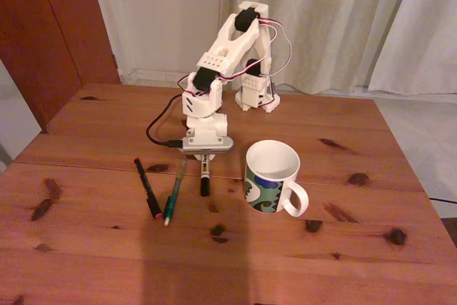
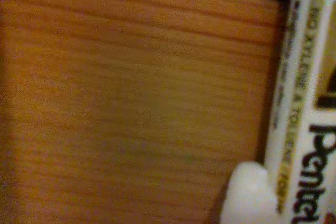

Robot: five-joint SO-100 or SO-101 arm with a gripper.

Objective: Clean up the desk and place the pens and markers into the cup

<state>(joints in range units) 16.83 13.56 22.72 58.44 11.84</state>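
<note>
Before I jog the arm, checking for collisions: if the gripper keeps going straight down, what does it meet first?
Most likely the white marker, lying on the desk right under the gripper; contact unclear.

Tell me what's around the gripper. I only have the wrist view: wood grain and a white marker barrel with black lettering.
Observer: The gripper is down over the white-barrelled marker.
Operator: Cup?
Observer: The white ceramic mug with a blue-green pattern stands upright, right of the marker in the fixed view.
Operator: Other pens?
Observer: A slim teal-green pen and a slim black pen with a red tip lie left of the marker.
</note>
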